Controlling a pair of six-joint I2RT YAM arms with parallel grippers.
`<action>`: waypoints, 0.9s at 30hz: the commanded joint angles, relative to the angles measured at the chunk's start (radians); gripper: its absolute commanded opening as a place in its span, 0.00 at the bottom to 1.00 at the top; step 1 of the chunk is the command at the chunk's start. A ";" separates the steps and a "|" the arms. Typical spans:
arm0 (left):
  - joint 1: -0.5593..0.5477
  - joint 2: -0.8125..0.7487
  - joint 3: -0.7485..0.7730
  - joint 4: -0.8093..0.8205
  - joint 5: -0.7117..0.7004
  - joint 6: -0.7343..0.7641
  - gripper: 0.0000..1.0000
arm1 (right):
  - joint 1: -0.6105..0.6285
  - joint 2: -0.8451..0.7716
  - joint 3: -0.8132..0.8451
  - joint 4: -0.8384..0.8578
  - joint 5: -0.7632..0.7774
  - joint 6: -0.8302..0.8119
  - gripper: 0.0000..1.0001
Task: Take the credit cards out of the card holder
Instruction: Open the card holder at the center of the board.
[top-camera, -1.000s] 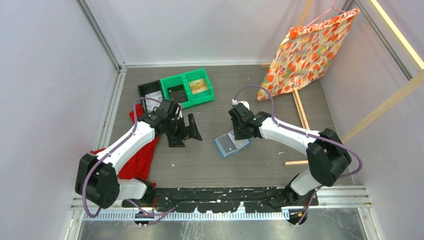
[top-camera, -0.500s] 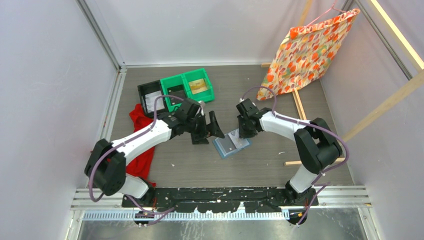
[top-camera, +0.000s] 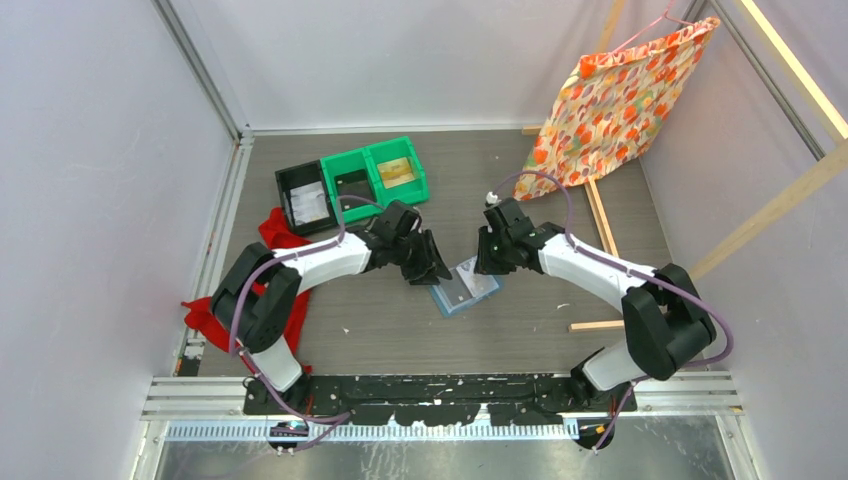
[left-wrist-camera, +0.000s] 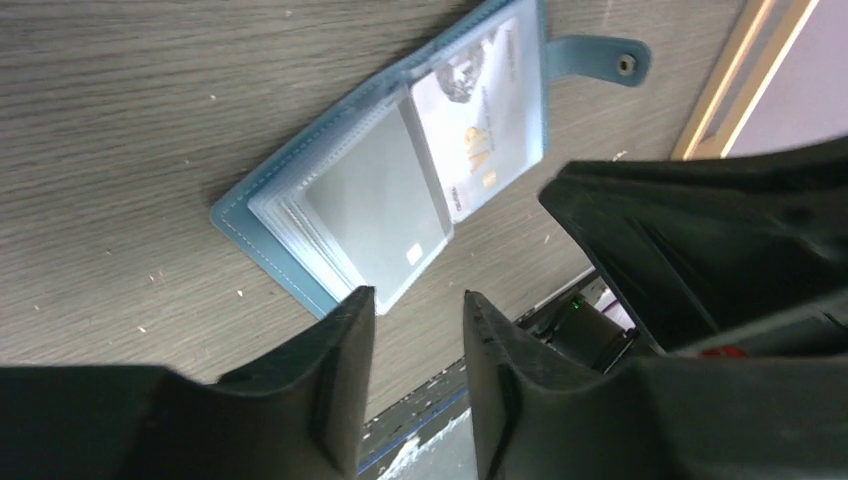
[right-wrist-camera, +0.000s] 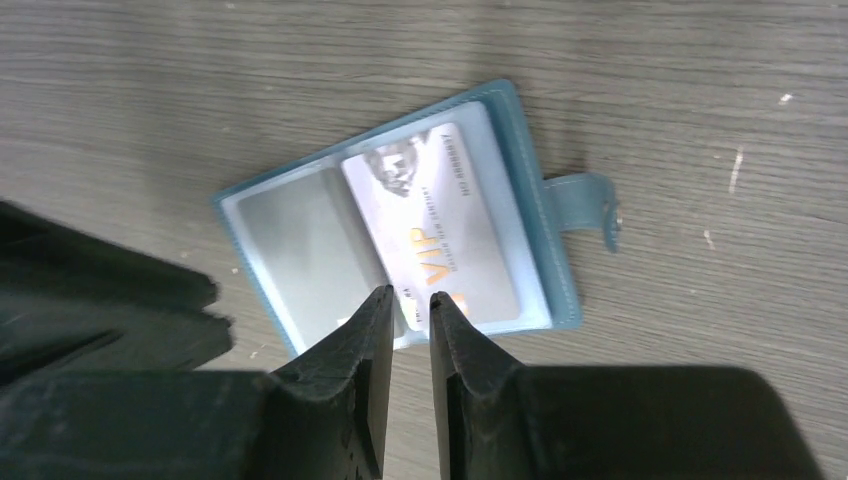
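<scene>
Both arms are in over the middle of the wood-grain tabletop (top-camera: 400, 330), and between them lies the blue card holder (top-camera: 463, 287), flat and spread open. The left tool (top-camera: 432, 268) sits at the holder's left edge; from its wrist view the fingers (left-wrist-camera: 330, 380) stand slightly apart with only tabletop showing in the gap, nothing gripped, the holder's corner just past the tips. The right tool (top-camera: 487, 262) hangs at the holder's far right side; in its own view the fingers (right-wrist-camera: 375, 340) are nearly together, a thin slit between them, tips right at the holder's lower edge, and whether they pinch anything cannot be told. A pale grey VIP card (right-wrist-camera: 440, 245) sits in the holder's right-hand sleeve, a plain grey card (right-wrist-camera: 300, 250) in the left one. Off toward the back: two green bins (top-camera: 378, 176), a black tray (top-camera: 303, 198), a red cloth (top-camera: 245, 300) under the left arm.
</scene>
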 joint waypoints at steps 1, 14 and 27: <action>-0.004 0.049 -0.004 0.050 -0.026 -0.004 0.35 | 0.005 -0.025 -0.002 0.058 -0.091 0.041 0.25; -0.004 0.110 -0.032 -0.046 -0.126 0.018 0.26 | 0.005 0.124 0.053 0.005 -0.067 0.000 0.27; -0.003 0.133 0.004 -0.134 -0.180 0.084 0.26 | 0.005 0.058 0.004 0.042 -0.057 0.026 0.26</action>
